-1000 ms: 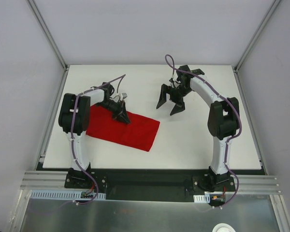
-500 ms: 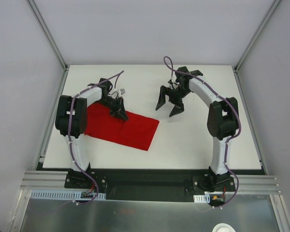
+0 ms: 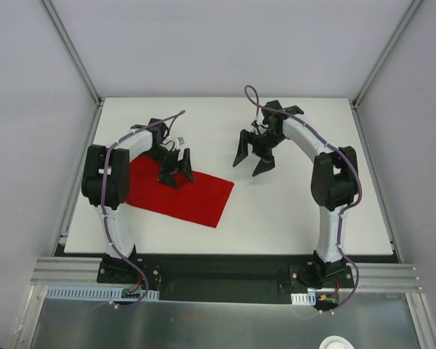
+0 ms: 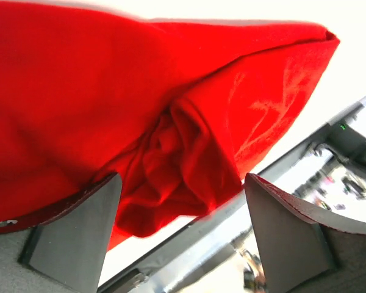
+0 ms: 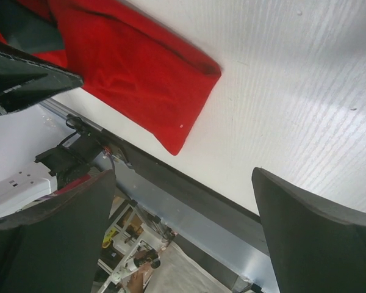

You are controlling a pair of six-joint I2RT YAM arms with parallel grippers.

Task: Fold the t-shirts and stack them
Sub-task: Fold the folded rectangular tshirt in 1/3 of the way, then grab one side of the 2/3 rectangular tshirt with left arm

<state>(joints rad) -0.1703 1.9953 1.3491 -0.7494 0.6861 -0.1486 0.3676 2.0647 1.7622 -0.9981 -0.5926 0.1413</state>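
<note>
Red t-shirt is flat on the table, left half, folded into a long narrow rectangle. It sits skewed: one short end is near the left edge, partly under the left arm, and the other short end reaches roughly the table centre, with that end's near corner pointing at the near edge. The folded edges look fairly clean in the top view. The left wrist view shows a bunched wrinkle of cloth in the top layer. Left gripper is over the shirt's far long edge, about mid-length, tips pointing down. Its jaws are spread with nothing pinched, and the wrinkle sits in the gap between its fingers. Can't tell whether the tips touch the fabric or hover just above it. Right gripper is spread wide and holding nothing. It's above bare table near the middle, a bit toward the far edge, beside the shirt's centre-side end and clear of it. In the right wrist view the table's edge and the clutter beyond it show between its fingers, and the shirt's end shows off to one side.
</note>
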